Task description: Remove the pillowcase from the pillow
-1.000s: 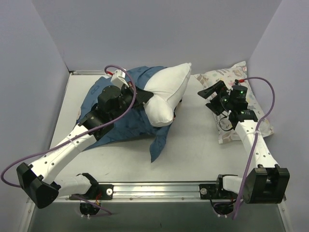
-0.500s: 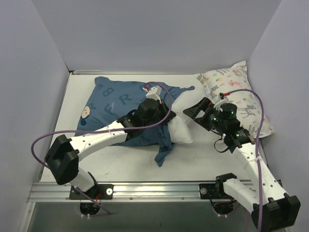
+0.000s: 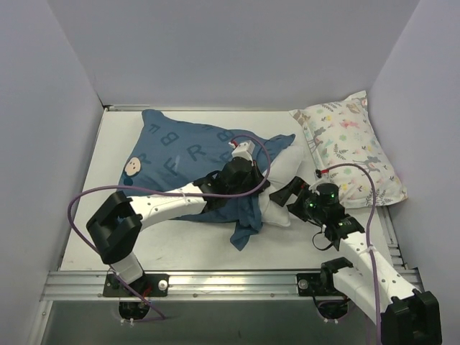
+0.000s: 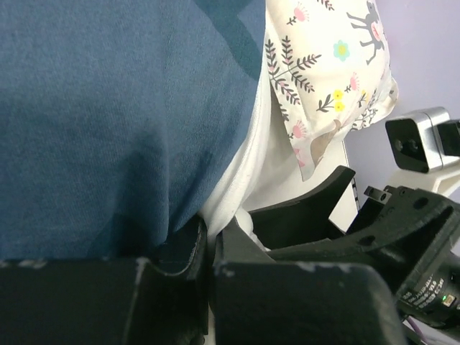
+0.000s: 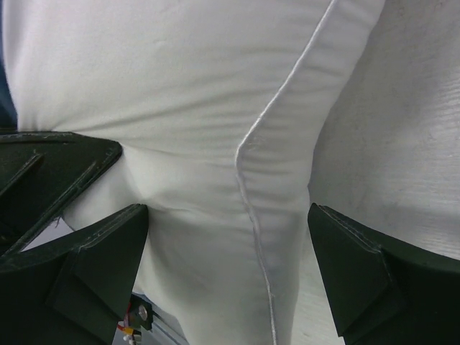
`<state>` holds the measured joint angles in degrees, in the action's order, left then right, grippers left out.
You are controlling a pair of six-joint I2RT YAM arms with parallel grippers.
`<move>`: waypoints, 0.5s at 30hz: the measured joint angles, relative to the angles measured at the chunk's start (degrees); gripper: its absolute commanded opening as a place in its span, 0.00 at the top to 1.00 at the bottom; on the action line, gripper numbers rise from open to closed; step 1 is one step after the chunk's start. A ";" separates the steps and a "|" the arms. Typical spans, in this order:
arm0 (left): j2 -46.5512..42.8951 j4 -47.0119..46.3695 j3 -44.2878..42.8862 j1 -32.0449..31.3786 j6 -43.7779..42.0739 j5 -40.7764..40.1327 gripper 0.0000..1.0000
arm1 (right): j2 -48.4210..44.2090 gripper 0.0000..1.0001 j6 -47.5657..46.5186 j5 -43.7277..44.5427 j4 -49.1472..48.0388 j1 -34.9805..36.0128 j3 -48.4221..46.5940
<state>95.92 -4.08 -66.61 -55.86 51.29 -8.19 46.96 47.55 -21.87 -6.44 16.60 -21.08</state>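
**Left claw clamped on the cover, right claw gaping over the pillow**

From above, the big soft dark teal-blue fabric pillowcase, printed with darker capital letters, sprawls across the white table. It fills the 10 to 12 o'clock stretch, with its small round white-and-red patch out at the 9 o'clock end. Poking from its 3 o'clock end is the plump plain white rectangular pillow. Only that end is bare; the rest sits inside the cover. A loose teal flap trails toward 6 o'clock onto the table.

Now the left gripper, reaching across the cover: its jaws are pinched tight. Its wrist view shows teal cloth caught right between them at the mouth of the pillowcase, and the white pillow bulges just beside.

Over to the right gripper: its jaws are spread wide, straddling the bare pillow end and holding nothing. Its wrist camera stares straight at white cloth with a piped seam running down the middle. The finger at 9 o'clock of that view is up against the pillow, and the one at 3 o'clock stands over bare table beside it.

The two claws sit close, almost face to face, right of the table's centre. At 2 o'clock the smaller white pillow with pastel deer-and-leaf print lies by the right wall, just beside the bare pillow's far corner.
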 measured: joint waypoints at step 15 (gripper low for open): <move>3.52 3.17 -5.44 -1.31 0.20 -2.27 1.00 | 6.10 0.34 8.07 -3.23 -21.90 0.74 6.88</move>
<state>99.44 -0.91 -72.05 -57.17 51.48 -10.46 53.06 55.61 -25.10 -28.34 17.34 -14.20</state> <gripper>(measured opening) 0.036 0.830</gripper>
